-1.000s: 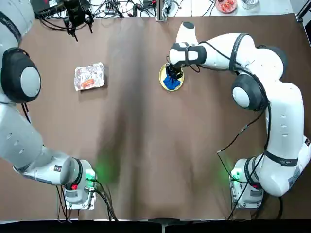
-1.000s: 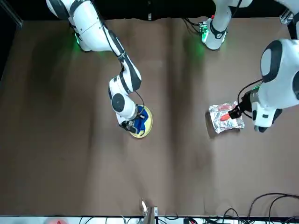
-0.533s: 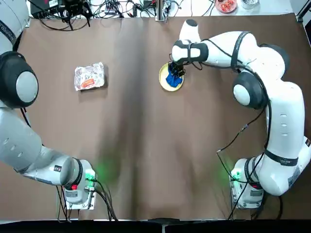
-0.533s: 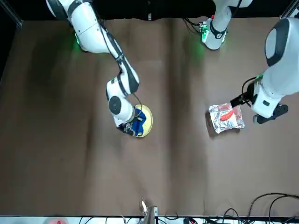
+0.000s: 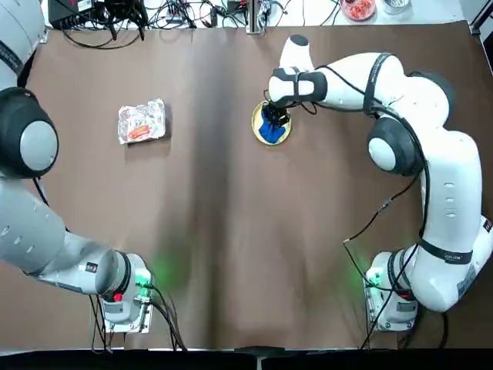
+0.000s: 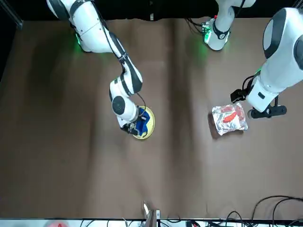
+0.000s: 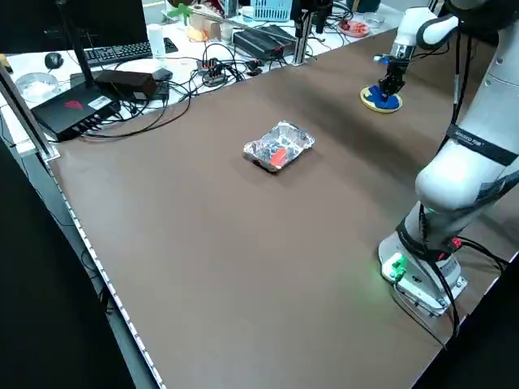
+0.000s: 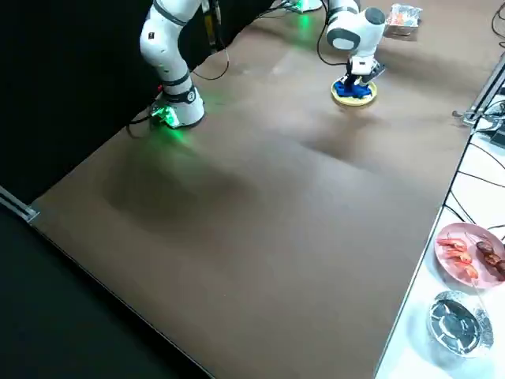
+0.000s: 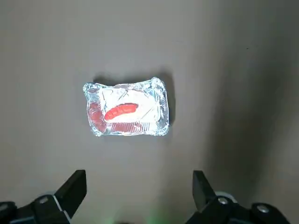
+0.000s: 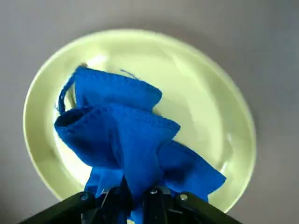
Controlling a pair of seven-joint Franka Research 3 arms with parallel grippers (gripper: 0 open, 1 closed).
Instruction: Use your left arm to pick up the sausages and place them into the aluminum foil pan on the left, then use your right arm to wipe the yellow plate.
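The sausage [image 9: 121, 111] lies inside the aluminum foil pan [image 9: 161, 126], which sits on the left part of the worktop [image 5: 200, 231]. The left arm's jaws [image 9: 140, 191] are apart with nothing between them, up and away from the pan. The right arm's jaws [image 10: 135, 198] are clamped on a bunched blue cloth [image 10: 126, 135] over the yellow plate [image 10: 233, 116], which lies to the right of the pan on the worktop's far half. So the sausage step looks done, and the wiping seems to be the step in hand.

The cloth is likely light and limp; its gathered middle is the right place to grip, leaving loose folds to spread over the plate. The plate looks smooth and stiff, and may slide if the cloth is pushed hard, so light, level strokes would suit it. The sausage is probably light, a little soft and perhaps slippery; if it must be lifted again, take it across its middle with a gentle squeeze. The foil would dent easily.

The sausage's long axis runs mostly left to right, slightly slanted, with its right end a little farther off. The round plate has no long axis and lies flat.
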